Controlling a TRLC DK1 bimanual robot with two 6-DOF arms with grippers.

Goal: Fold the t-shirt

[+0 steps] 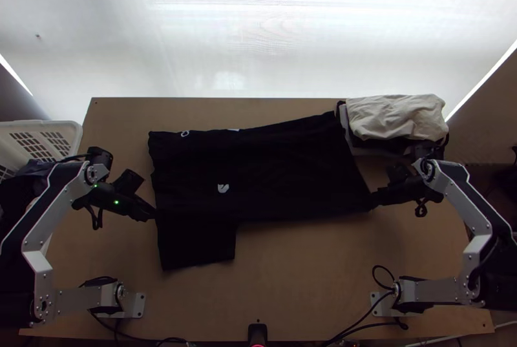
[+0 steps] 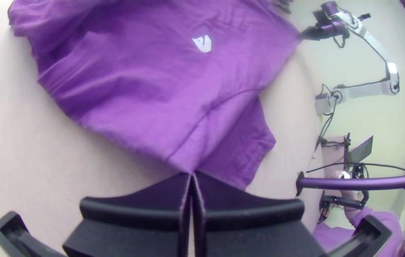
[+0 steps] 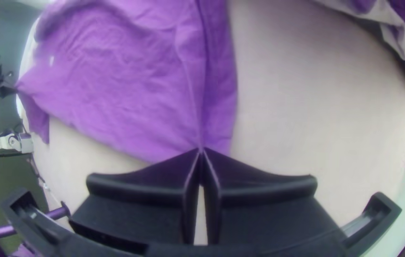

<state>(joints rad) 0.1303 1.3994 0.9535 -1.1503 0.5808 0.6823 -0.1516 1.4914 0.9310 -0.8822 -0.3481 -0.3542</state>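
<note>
The shirt [image 1: 284,166] lies beside the pile [image 1: 395,117], its long way running out from it. The right gripper [image 1: 373,203], nearer the pile, pinches a corner; the left gripper [image 1: 154,216], well away from the pile, pinches an edge. Most cloth is on the pile's side of both, so the fold likely goes that way. The white mark [image 1: 223,188] has no words I can read.

Coloured black on t-shirt [image 1: 284,172], white on print [image 1: 223,188]; cream on upper cloth [image 1: 391,114], far right; white on basket [image 1: 72,128], left.
</note>
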